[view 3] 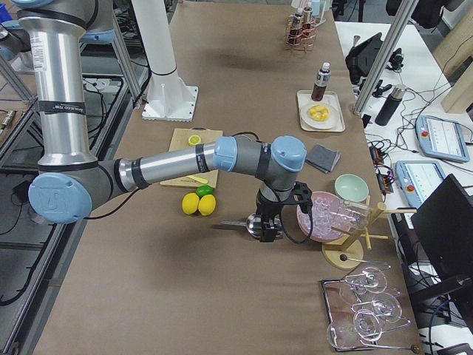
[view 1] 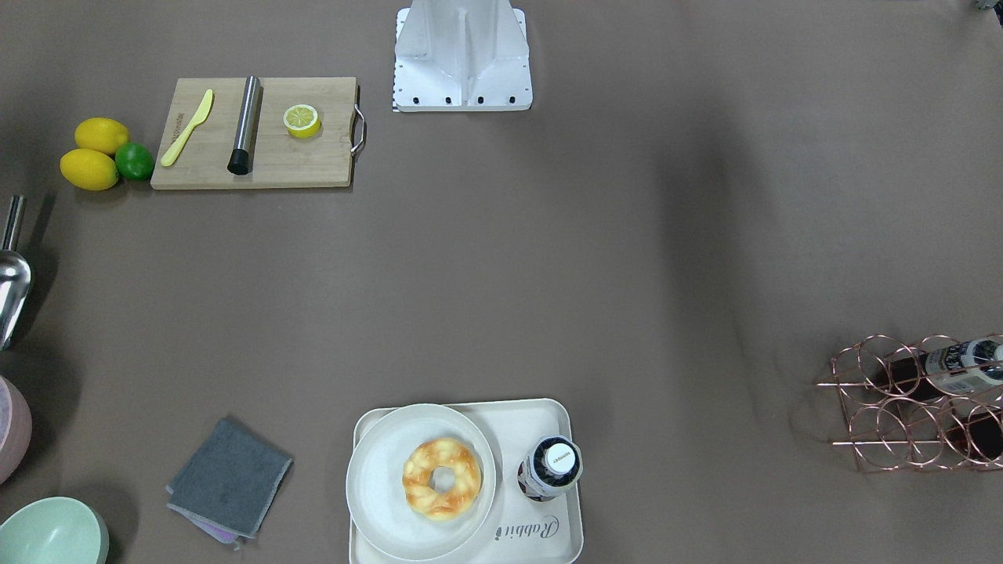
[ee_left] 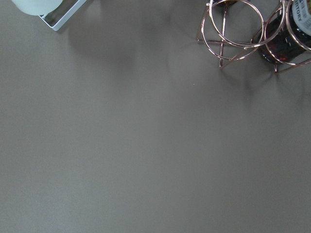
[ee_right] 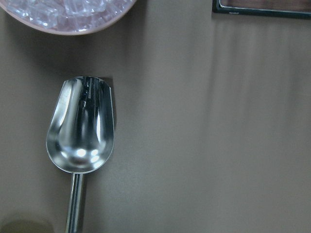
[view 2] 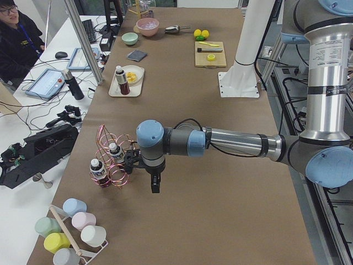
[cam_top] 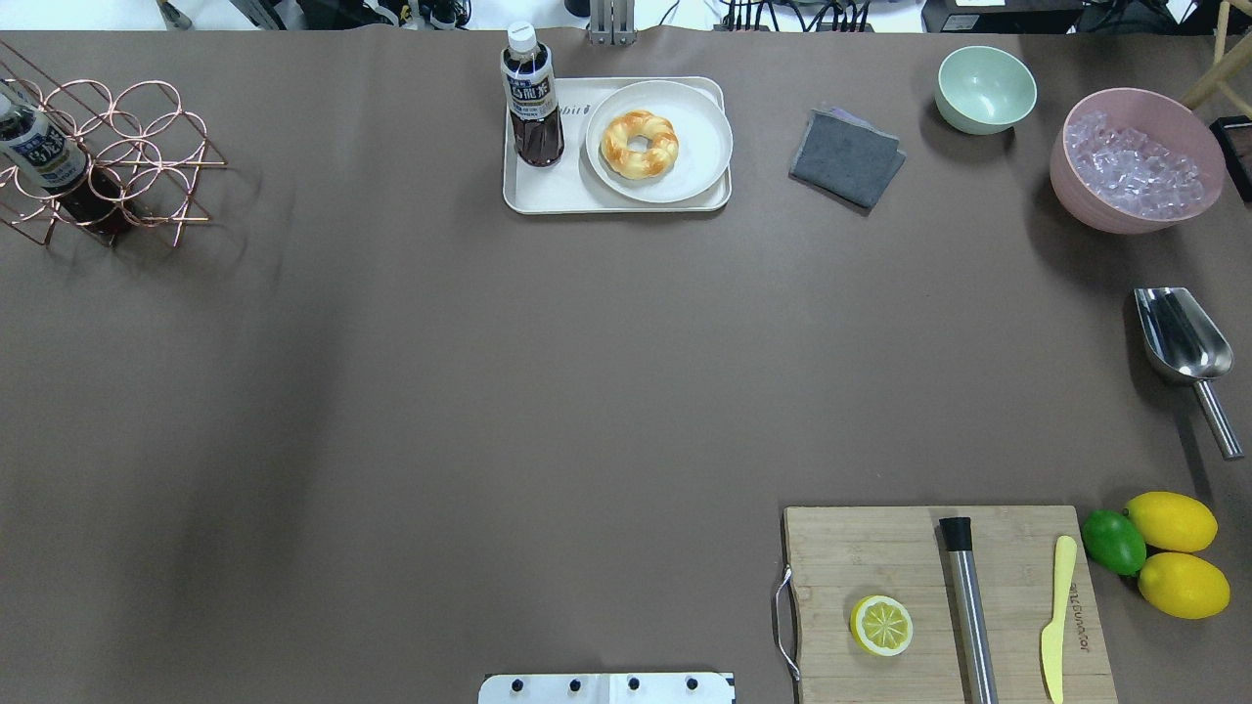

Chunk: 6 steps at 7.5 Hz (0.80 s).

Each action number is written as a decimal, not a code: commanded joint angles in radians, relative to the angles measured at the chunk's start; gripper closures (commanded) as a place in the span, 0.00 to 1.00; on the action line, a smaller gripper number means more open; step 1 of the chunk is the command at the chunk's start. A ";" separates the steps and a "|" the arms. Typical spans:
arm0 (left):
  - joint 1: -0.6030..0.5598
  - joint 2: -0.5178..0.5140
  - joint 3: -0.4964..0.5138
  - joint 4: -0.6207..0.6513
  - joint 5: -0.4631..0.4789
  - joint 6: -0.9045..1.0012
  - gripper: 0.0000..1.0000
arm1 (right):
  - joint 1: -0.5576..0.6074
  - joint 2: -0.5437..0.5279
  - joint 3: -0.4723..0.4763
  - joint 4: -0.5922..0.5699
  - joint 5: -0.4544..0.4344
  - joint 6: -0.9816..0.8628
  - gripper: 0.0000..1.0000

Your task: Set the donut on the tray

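Donut (cam_top: 639, 144) seen on a round white plate (cam_top: 700, 149) set on the tray (cam_top: 548, 191) at the worktop's far edge.
A dark bottle (cam_top: 533, 98) is stood on the tray left of the plate. The left hand (view 2: 155, 185) is held above the worktop near the copper rack (view 2: 113, 160), the right hand (view 3: 267, 231) over the steel scoop (ee_right: 80, 126); whether either is open cannot be told.

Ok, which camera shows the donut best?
The front-facing view: the donut is largest there, seen from above on the plate. The overhead view shows it smaller; both side views show a tiny yellow blob; the wrist views miss it.
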 commanded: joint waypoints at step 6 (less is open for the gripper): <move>-0.005 0.004 0.008 0.000 0.007 0.002 0.02 | 0.001 -0.088 -0.044 0.110 -0.011 -0.001 0.00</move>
